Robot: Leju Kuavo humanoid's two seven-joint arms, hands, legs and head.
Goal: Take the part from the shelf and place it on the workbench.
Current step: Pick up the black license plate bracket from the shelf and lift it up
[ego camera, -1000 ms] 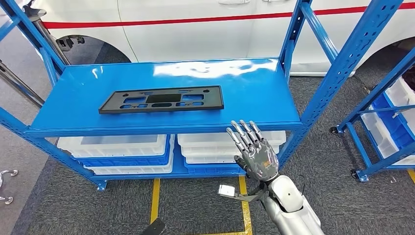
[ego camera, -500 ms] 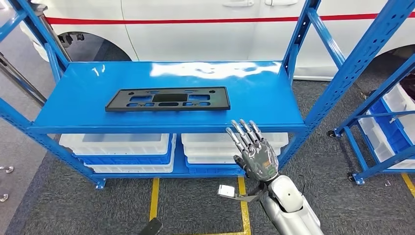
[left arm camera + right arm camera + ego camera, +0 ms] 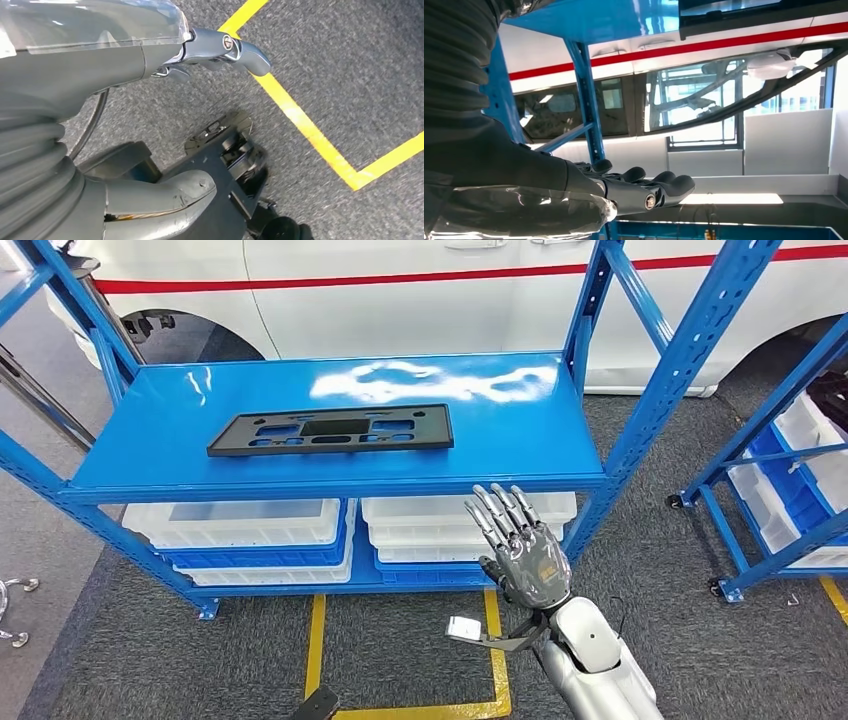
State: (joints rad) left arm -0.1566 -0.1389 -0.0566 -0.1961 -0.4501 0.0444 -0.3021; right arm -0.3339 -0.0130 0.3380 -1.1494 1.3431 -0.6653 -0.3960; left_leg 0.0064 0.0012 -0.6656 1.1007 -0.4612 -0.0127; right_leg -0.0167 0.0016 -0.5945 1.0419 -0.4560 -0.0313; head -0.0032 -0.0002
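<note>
Head view: part [image 3: 331, 430] lay flat on the blue shelf [image 3: 520, 430], left of centre, long side running left-right, untouched. Right hand [image 3: 522, 548] was raised in front of the shelf's near edge, right of the part and well apart from it, fingers straight and spread, holding nothing. White bins [image 3: 245, 525] sat on the tier below; a white car [image 3: 400, 290] stood behind the rack, a second rack [image 3: 790, 470] at far right. Yellow floor tape [image 3: 318, 640] marked the carpet near the robot's feet.

Left wrist view: left hand [image 3: 150, 130] hung low over grey carpet and the yellow tape, nothing in it, thumb and fingers apart.

Right wrist view: right hand's fingers [image 3: 659, 187] were extended side by side, empty, with the shelf post [image 3: 586, 100] and the car's window beyond.

Progress, my read: pick not yet made, so essentially nothing done. Left: reach across to the part, grasp, lift it clear, carry to the workbench, set down. Workbench location unknown from these views.
</note>
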